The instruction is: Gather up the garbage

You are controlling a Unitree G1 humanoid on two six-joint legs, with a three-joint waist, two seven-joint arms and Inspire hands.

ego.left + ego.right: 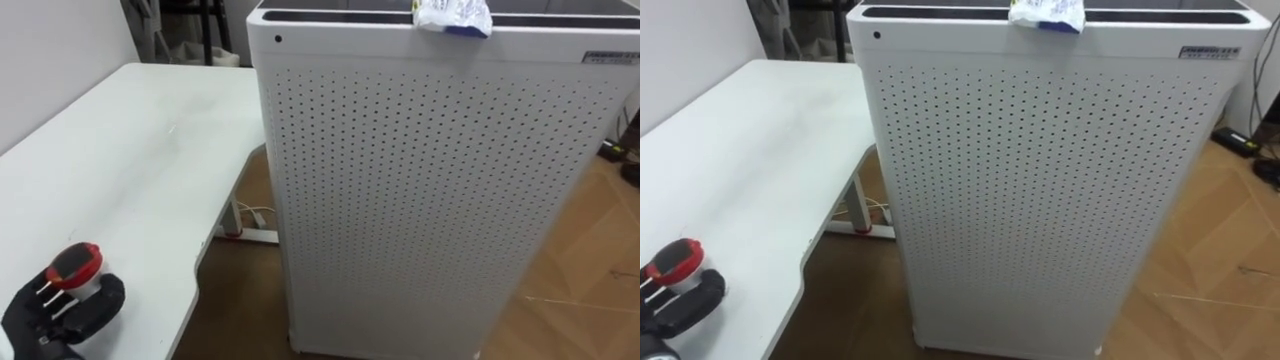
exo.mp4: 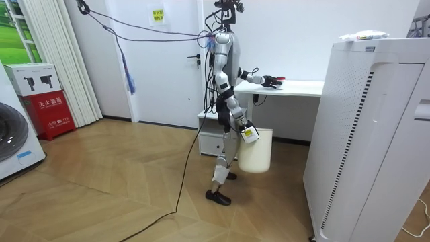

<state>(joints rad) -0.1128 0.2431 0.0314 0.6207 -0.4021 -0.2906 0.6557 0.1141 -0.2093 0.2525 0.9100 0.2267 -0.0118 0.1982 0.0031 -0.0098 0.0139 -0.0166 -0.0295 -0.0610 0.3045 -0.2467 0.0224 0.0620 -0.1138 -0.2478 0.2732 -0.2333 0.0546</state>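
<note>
A crumpled white and blue wrapper (image 1: 453,17) lies on the front top edge of a tall white perforated air purifier (image 1: 430,190). I stand beside a white desk (image 1: 130,170), facing the purifier. My left hand (image 1: 60,315) is low at the left over the desk's near end. Its fingers curl round a small white thing with a red cap (image 1: 75,265). In the room view my right hand (image 2: 245,131) hangs at my side at the rim of a white bin (image 2: 256,151); its fingers are too small to read. The wrapper (image 2: 363,35) is well beyond my left hand (image 2: 271,82).
The purifier stands close to the desk's curved edge, with wooden floor (image 1: 590,270) to its right. A desk foot and a white cable (image 1: 250,215) lie on the floor in the gap. A drawer unit (image 2: 211,134) stands under the desk behind me.
</note>
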